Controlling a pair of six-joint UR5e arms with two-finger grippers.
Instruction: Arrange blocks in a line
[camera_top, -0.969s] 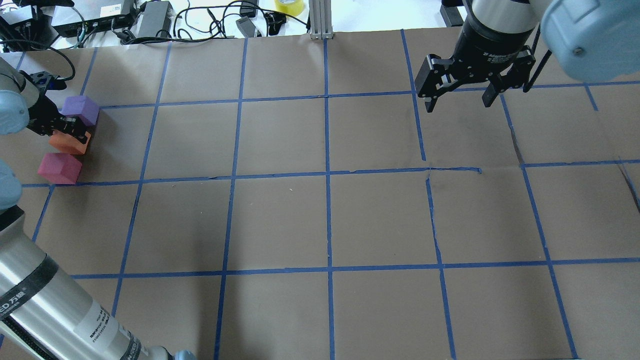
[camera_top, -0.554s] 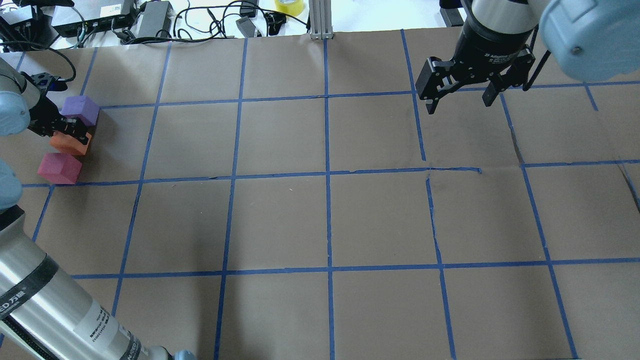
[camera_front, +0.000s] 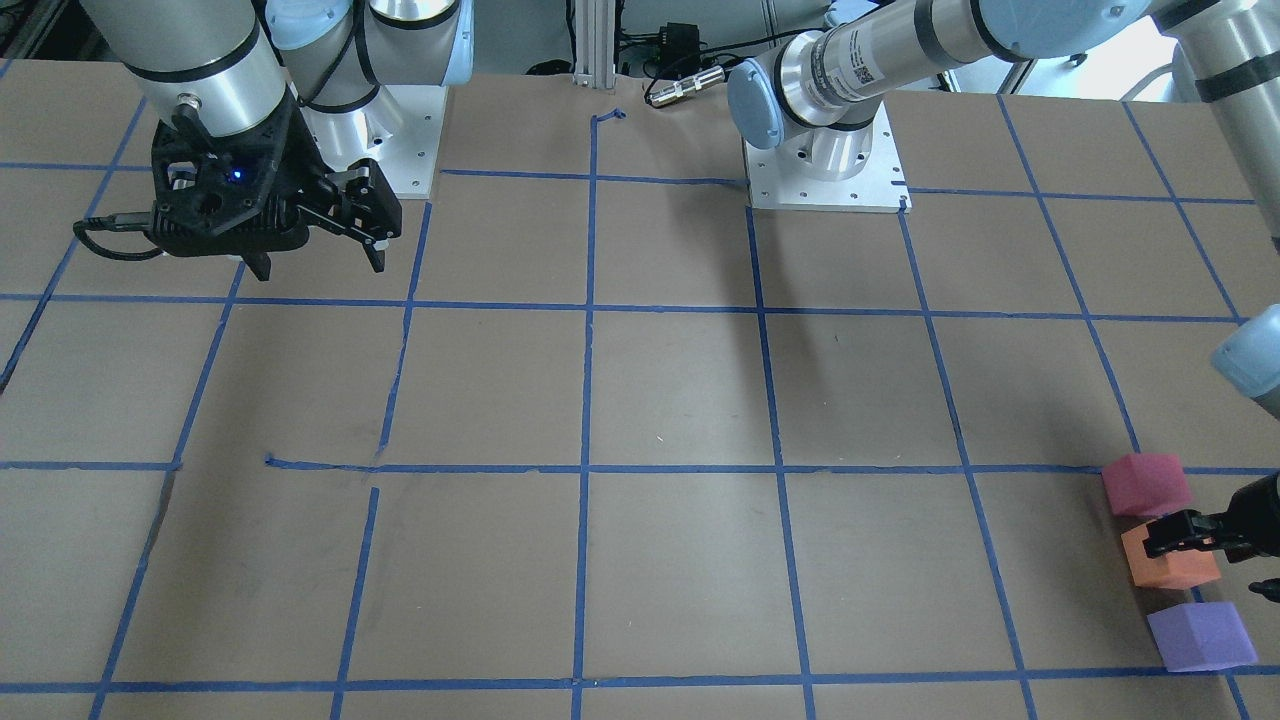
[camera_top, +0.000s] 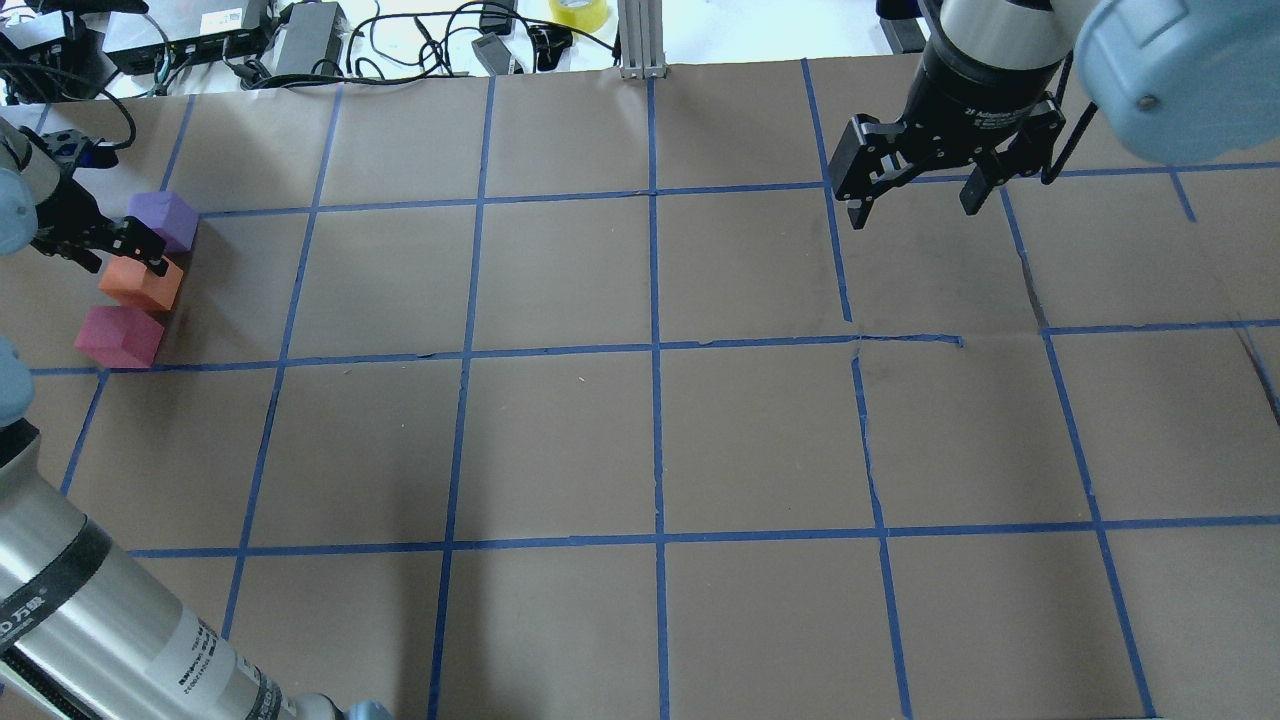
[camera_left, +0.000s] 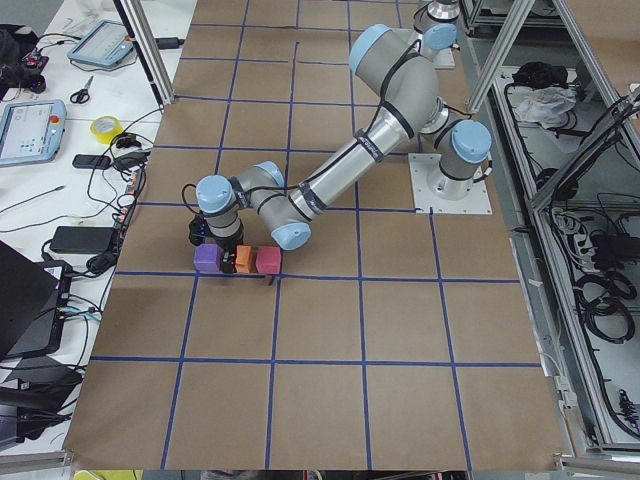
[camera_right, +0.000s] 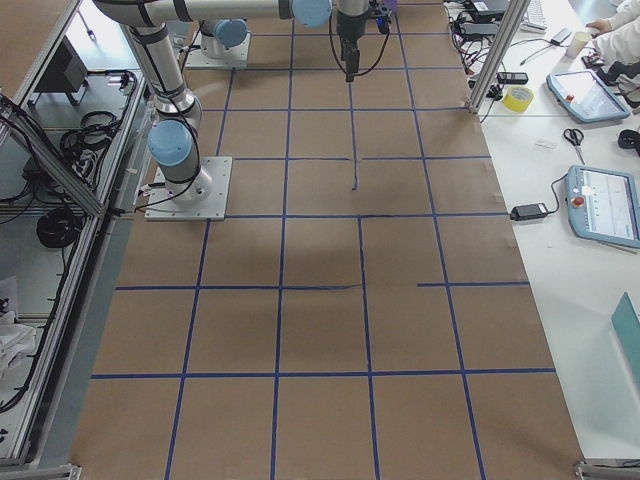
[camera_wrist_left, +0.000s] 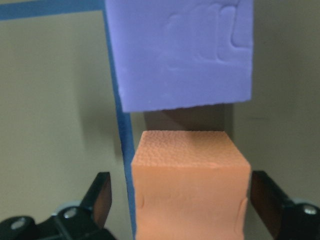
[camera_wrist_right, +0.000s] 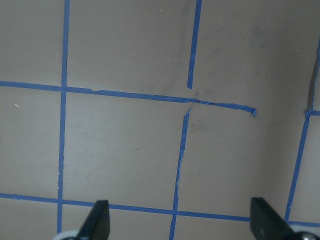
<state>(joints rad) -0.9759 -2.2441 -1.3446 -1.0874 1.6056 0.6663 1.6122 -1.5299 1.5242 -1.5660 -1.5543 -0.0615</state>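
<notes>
Three cubes stand in a row at the table's left end: purple (camera_top: 163, 220), orange (camera_top: 140, 285) and crimson (camera_top: 120, 337). They also show in the front view, crimson (camera_front: 1146, 483), orange (camera_front: 1170, 568), purple (camera_front: 1200, 637). My left gripper (camera_top: 130, 245) is open, low over the orange cube's top. In the left wrist view its fingers (camera_wrist_left: 100, 200) flank the orange cube (camera_wrist_left: 190, 185) with a gap on each side, and the purple cube (camera_wrist_left: 180, 55) lies just beyond. My right gripper (camera_top: 915, 205) is open and empty, held above the table at the far right.
Brown paper with a blue tape grid (camera_top: 655, 345) covers the table. Cables, power bricks and a tape roll (camera_top: 578, 12) lie beyond the far edge. The right wrist view shows only bare paper and tape lines (camera_wrist_right: 180, 150).
My left gripper has risen straight up over the orange cube, so more of the cube's top shows. The cubes have not moved. The right gripper has not moved.
</notes>
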